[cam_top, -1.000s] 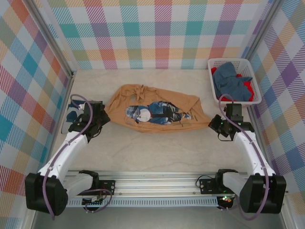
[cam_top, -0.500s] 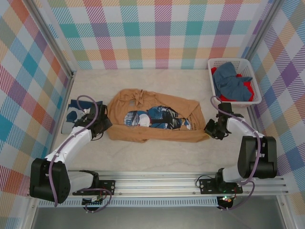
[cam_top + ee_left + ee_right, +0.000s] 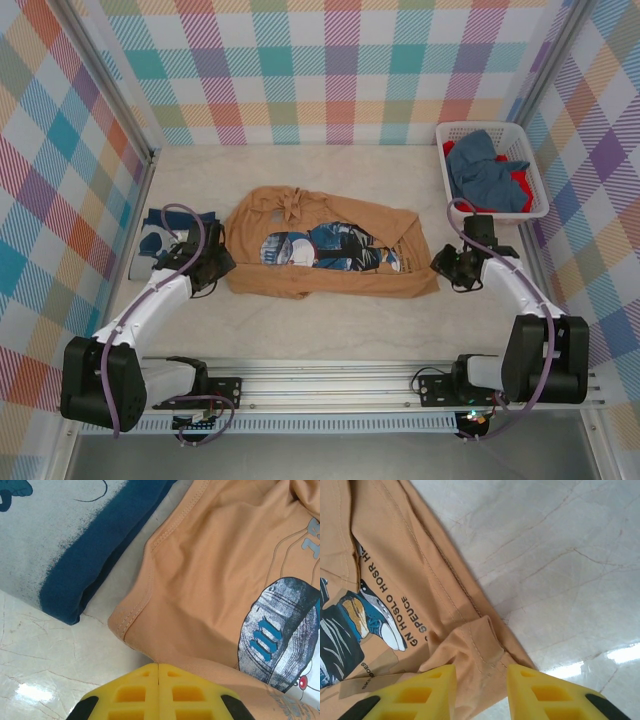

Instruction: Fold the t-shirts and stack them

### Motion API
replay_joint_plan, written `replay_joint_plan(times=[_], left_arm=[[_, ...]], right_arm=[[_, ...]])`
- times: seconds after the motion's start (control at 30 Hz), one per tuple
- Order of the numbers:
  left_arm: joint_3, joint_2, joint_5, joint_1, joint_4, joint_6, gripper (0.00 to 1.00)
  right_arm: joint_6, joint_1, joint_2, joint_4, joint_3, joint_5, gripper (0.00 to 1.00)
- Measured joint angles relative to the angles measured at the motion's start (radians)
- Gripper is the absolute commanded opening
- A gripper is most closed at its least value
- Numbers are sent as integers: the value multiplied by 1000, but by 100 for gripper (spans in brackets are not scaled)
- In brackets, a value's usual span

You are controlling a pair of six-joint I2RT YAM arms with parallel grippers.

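Releasing the tan t-shirt (image 3: 330, 250): right gripper (image 3: 480, 672) stands apart, hem corner between its jaws; left gripper (image 3: 158, 669) pinches the opposite edge. Withdraw straight upward, leaving the fold undisturbed.

the pale marbled counter (image 3: 330, 330) carries a tan t-shirt (image 3: 300, 225) spread at its middle, a folded navy t-shirt (image 3: 155, 220) by the left edge, and a white basket (image 3: 478, 126) at the far right corner.
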Motion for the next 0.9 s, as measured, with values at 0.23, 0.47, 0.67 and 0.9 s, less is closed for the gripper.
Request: replay_joint_plan(times=[0.23, 0.47, 0.67, 0.9], left_arm=[[0, 0, 0, -1, 0, 1, 0], [0, 0, 7, -2, 0, 4, 0], [0, 0, 7, -2, 0, 4, 0], [0, 0, 7, -3, 0, 11, 0]], right_arm=[[72, 0, -70, 19, -117, 7, 29], [104, 0, 5, 98, -125, -40, 30], [125, 0, 20, 146, -124, -67, 30], [131, 0, 33, 159, -114, -84, 30]])
